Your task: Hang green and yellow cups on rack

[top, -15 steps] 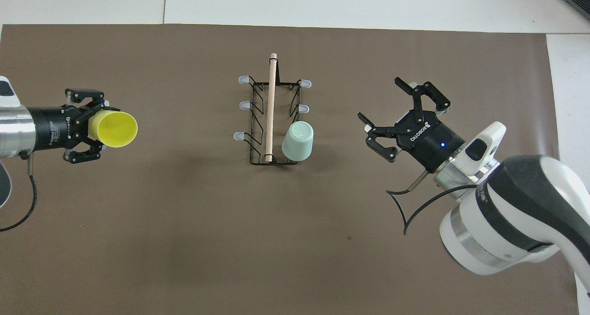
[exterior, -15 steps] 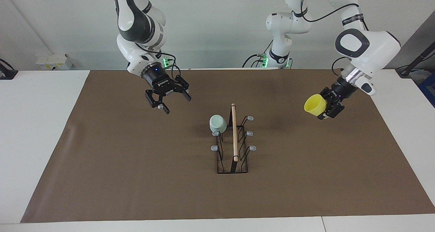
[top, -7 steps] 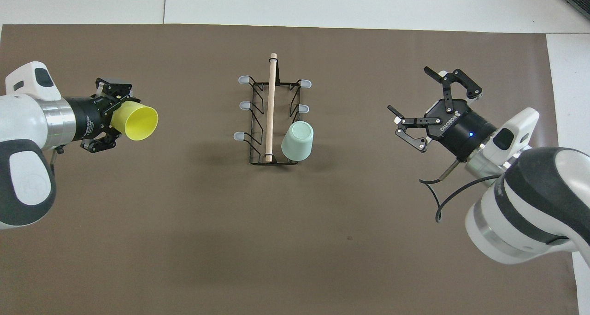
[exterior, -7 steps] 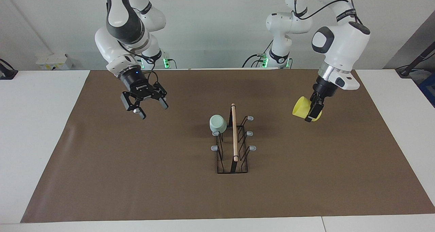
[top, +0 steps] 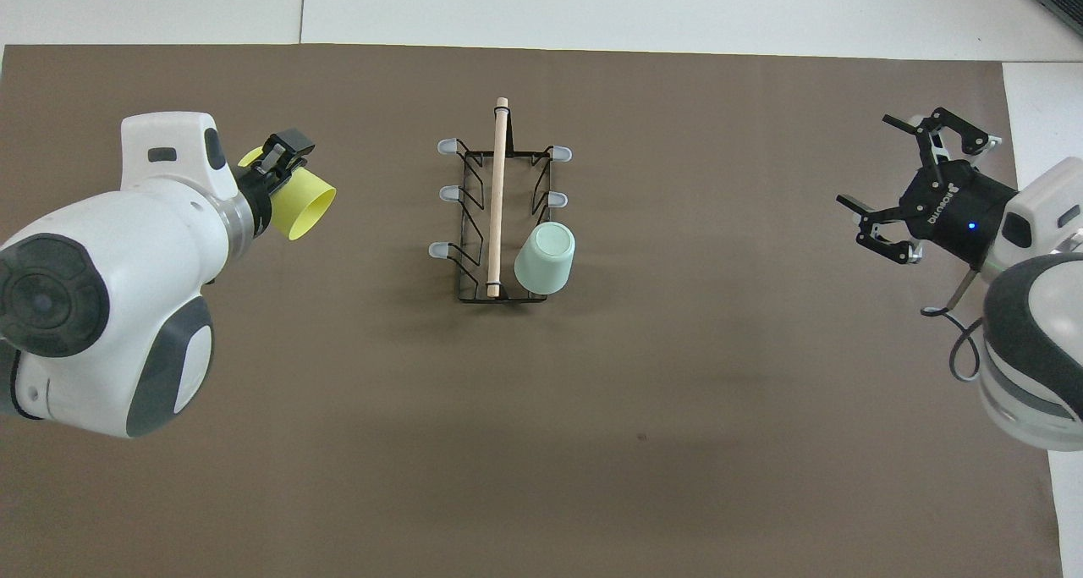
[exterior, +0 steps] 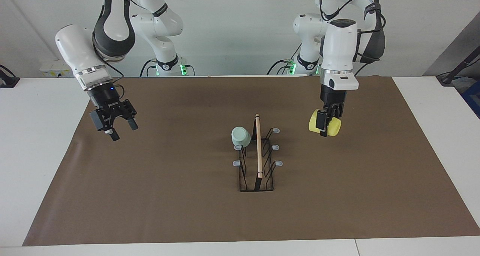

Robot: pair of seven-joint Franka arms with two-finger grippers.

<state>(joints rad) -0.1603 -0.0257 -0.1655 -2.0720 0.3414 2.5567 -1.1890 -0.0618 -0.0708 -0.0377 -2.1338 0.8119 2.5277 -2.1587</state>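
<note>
Swung closer to the black wire rack [exterior: 257, 162], the left tool [exterior: 325, 127] grips the bright yellow tapered plastic cup [exterior: 325, 125] on its side above the brown-covered desk [exterior: 150, 196]. Pale mint-green cup [exterior: 240, 136] hangs upturned on the rack's peg nearest the robots, facing the right arm's end. Right tool [exterior: 120, 129], fingers spread and empty, has drawn back over that end.

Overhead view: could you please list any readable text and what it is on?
"ROBOTIQ", upside down: black body of the right hand, over the right arm's end of the mat.
Nothing readable on the left hand, yellow cup, green cup or rack.

Rack [exterior: 256, 162]: black wire, wooden rod. Cups: smooth plastic, green [exterior: 240, 136], yellow [exterior: 325, 125]. Matt brown mat [exterior: 150, 196].
</note>
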